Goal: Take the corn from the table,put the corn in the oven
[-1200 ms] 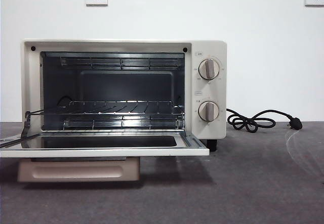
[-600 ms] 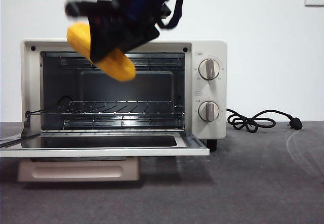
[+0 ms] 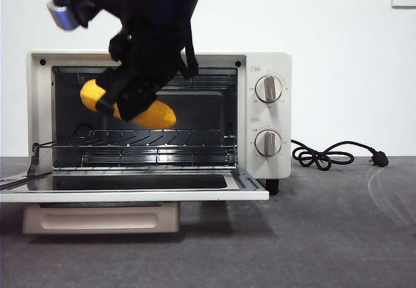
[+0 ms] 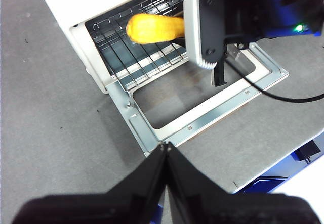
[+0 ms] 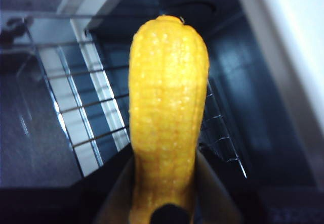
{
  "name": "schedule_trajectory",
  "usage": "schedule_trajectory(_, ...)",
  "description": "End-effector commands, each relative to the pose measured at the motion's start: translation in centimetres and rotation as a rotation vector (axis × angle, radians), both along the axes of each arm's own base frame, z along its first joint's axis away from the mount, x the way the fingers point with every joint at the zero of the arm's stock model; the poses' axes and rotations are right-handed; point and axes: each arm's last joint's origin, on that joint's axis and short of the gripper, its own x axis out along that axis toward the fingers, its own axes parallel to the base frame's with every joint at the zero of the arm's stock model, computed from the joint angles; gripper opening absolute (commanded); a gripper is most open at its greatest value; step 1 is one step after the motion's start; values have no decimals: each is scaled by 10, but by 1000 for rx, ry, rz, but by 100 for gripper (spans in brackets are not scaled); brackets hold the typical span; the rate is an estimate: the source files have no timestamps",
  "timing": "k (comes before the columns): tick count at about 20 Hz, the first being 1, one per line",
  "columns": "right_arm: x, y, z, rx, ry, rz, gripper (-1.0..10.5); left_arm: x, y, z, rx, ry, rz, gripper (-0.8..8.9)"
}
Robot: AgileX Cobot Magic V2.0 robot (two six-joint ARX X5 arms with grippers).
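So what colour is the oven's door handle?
Beige, like the oven body; the handle shows best in the front view.

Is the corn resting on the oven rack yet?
Apart. The front view shows the corn, held by the right pincer, with dark gap above the rack.

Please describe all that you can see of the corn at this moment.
The corn is a yellow-orange cob without husk, ribbed with rows of kernels, glossy like plastic. The right gripper is shut on it near its middle; both ends stick out beyond the jaws. It hangs tilted, one end lower, in the mouth of the open oven, above the wire rack and not touching it. Nothing but the gripper touches it.
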Motion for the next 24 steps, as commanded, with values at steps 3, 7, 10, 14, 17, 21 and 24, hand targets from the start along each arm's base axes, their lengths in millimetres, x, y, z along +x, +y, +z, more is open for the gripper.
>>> schedule_trajectory(3, 5, 4, -18, -67, -8, -20, 264, 0, 0, -2, -2, 3, 5, -6)
schedule_trajectory(7, 7, 3, -20, -59, -9, -54, 413, 0, 0, -2, -2, 3, 5, -6)
schedule_trajectory(10, 8, 2, -19, -63, -29, -96, 473, 0, 0, -2, -2, 3, 5, -6)
schedule_trajectory(14, 5, 4, -19, -48, -32, -118, 473, 0, 0, -2, -2, 3, 5, -6)
schedule_trajectory(17, -3, 10, -17, -56, -54, -128, 472, 0, 0, -2, -2, 2, 5, -6)
schedule_trajectory(21, -17, 17, -13, -42, -83, -152, 470, 1, -1, 0, -10, -10, 4, -6)
schedule_trajectory(24, -28, 21, -8, -29, -107, -169, 469, 1, -1, -1, -8, -10, 2, -6)
